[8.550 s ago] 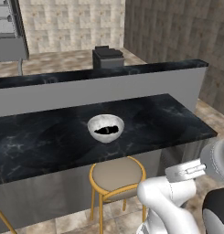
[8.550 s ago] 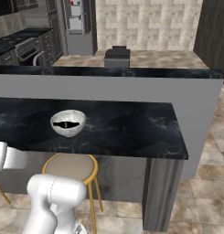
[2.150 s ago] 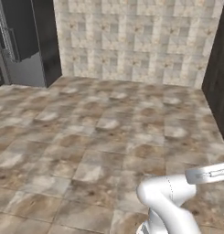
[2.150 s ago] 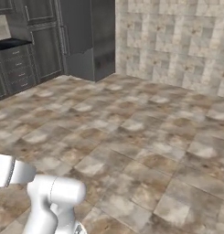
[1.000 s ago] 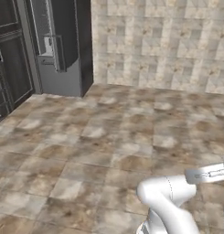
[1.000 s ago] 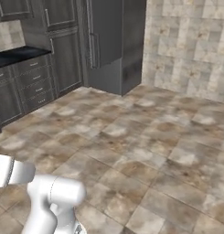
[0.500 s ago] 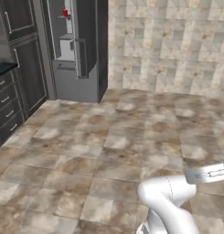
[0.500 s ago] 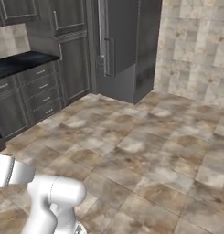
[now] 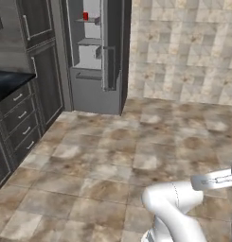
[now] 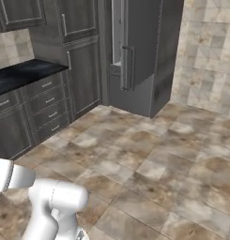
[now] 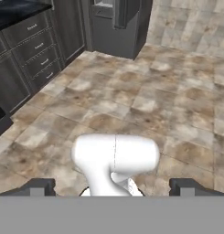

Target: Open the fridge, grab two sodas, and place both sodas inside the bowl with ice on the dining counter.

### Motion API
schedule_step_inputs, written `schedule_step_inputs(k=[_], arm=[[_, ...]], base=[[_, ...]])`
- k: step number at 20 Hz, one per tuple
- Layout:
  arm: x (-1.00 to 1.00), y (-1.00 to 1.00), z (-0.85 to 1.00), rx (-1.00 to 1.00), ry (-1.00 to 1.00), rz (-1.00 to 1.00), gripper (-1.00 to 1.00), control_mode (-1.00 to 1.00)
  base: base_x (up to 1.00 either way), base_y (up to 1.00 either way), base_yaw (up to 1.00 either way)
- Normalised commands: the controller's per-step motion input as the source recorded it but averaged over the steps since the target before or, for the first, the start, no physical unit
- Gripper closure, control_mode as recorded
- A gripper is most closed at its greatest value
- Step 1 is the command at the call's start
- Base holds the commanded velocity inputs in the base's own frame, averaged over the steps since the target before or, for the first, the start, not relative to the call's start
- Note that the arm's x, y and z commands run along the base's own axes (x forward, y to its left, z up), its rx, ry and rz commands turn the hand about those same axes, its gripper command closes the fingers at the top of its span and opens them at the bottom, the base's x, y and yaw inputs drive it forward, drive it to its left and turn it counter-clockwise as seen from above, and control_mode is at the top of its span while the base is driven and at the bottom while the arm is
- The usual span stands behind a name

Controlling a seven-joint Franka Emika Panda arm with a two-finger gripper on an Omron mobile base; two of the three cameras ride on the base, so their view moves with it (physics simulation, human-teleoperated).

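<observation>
Since half a second ago my base has swung on toward the kitchen wall, so the whole view has shifted: the fridge [image 9: 96, 56] now stands nearer the middle of the left base view and looms larger, and the dark drawers [image 9: 15, 120] on the left have come closer. Nothing on the floor itself has moved; it is my cameras that travelled.

In the left base view, the fridge stands at the far end of the tiled floor [image 9: 117, 160], with its door [image 9: 112, 47] already swung open and seen nearly edge-on, its long bar handle [image 9: 106, 71] facing me. Inside, pale shelves show, and on an upper one sits a small red thing, I think the can [image 9: 85, 16], though it is too small to be sure. The bottle I cannot make out.

From the right base view the fridge [image 10: 144, 56] is at the far middle, its handle [image 10: 124, 68] upright, with dark cabinets [image 10: 81, 70] just to its left and a black countertop [image 10: 22, 72] over drawers running toward me along the left side.

In the hand view my gripper [image 11: 112, 188] looks down across the floor toward the fridge [image 11: 118, 25] at the far top. My fingertips [image 11: 40, 187] sit wide apart at the bottom corners, with nothing between them. I am well apart from the fridge.
</observation>
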Motion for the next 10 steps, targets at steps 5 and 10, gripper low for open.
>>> schedule_step_inputs(k=[5, 10], arm=[[0.00, 0.00, 0.00, 0.00, 0.00, 0.00, -1.00, 1.00], [0.00, 0.00, 0.00, 0.00, 0.00, 0.00, -1.00, 1.00]], base=[[1.00, 0.51, 0.00], [1.00, 0.43, 0.00]])
